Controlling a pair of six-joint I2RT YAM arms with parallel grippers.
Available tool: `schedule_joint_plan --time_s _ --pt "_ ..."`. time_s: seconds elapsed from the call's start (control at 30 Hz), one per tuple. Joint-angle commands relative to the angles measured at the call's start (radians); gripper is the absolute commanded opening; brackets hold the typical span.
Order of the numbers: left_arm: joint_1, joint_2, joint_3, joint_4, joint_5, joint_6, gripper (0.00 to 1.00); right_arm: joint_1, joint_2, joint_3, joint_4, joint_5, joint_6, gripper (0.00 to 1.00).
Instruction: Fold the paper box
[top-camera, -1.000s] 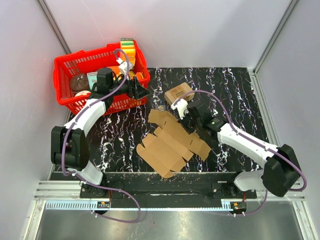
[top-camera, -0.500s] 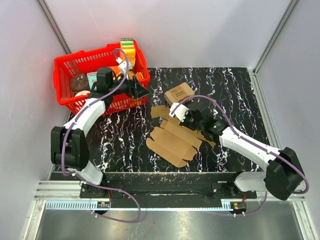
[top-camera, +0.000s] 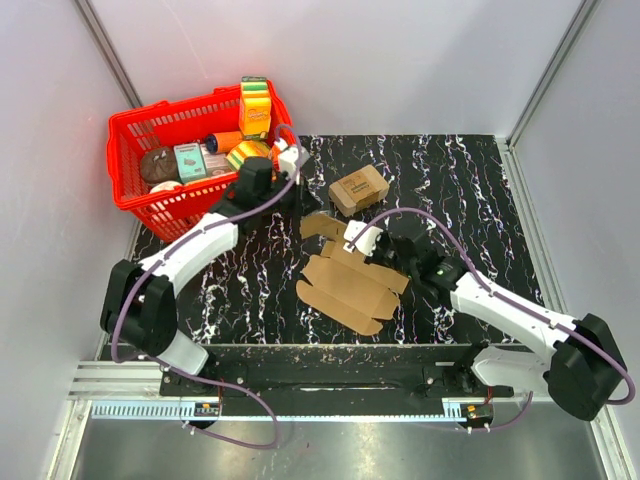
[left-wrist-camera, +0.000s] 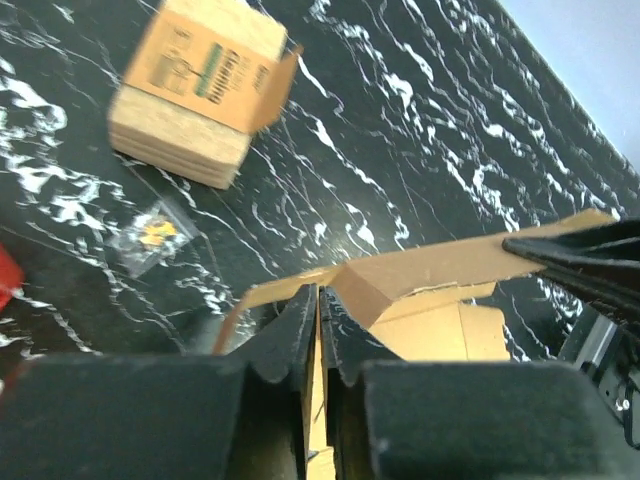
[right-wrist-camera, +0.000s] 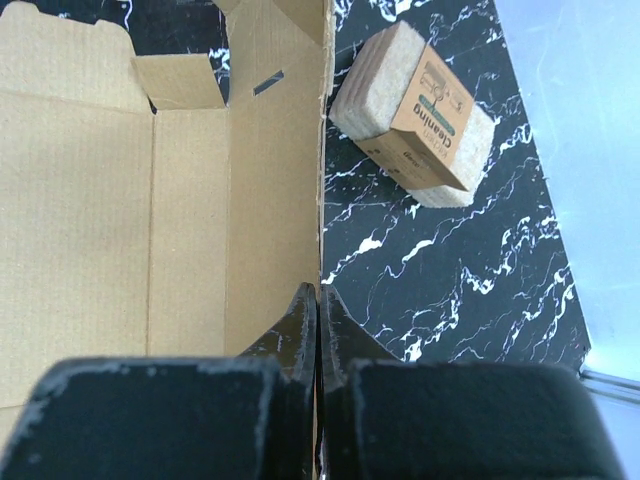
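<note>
Pinching the paper box from two sides, both grippers grip thin corrugated edges. We see the left gripper with its dark fingers almost together, a sliver of brown cardboard caught between them. The right gripper is fully closed on the edge of a raised panel, whose ribbed inner face and cut tabs spread to its left. The die-cut sheet lies partly folded in the middle of the black, white-veined table, near a chunky printed carton and a red plastic lattice basket.
</note>
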Motion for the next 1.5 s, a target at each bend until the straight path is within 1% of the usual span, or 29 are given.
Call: schedule_joint_plan --time_s 0.0,0.1,0.27,0.6,0.83,0.97,1.1,1.27,1.47 --pt "-0.07 0.012 -0.052 0.048 -0.148 0.009 0.01 0.017 -0.043 0.001 0.044 -0.005 0.009 0.0" --pt "-0.076 0.025 -0.066 0.045 -0.205 0.008 0.0 0.022 -0.055 -0.004 0.041 -0.011 0.017 0.0" --pt "-0.08 0.029 -0.069 0.028 -0.221 0.015 0.0 0.028 -0.05 -0.008 0.044 -0.009 0.02 0.0" --pt "-0.111 0.022 -0.104 0.025 -0.153 0.026 0.0 0.031 -0.017 -0.008 0.052 0.024 0.035 0.0" --pt "-0.12 0.0 -0.134 0.024 -0.147 0.027 0.0 0.031 -0.007 -0.01 0.056 0.035 0.046 0.0" --pt "-0.122 -0.012 -0.154 0.048 -0.126 0.012 0.0 0.031 0.002 -0.008 0.058 0.034 0.052 0.0" --pt "-0.123 -0.012 -0.178 0.148 -0.095 -0.012 0.0 0.033 0.008 -0.01 0.066 0.021 0.066 0.0" --pt "-0.125 0.002 -0.186 0.198 -0.083 -0.017 0.0 0.033 0.012 -0.011 0.07 0.011 0.07 0.0" --pt "-0.136 0.009 -0.203 0.261 -0.014 -0.014 0.0 0.031 0.019 -0.013 0.073 0.003 0.073 0.0"
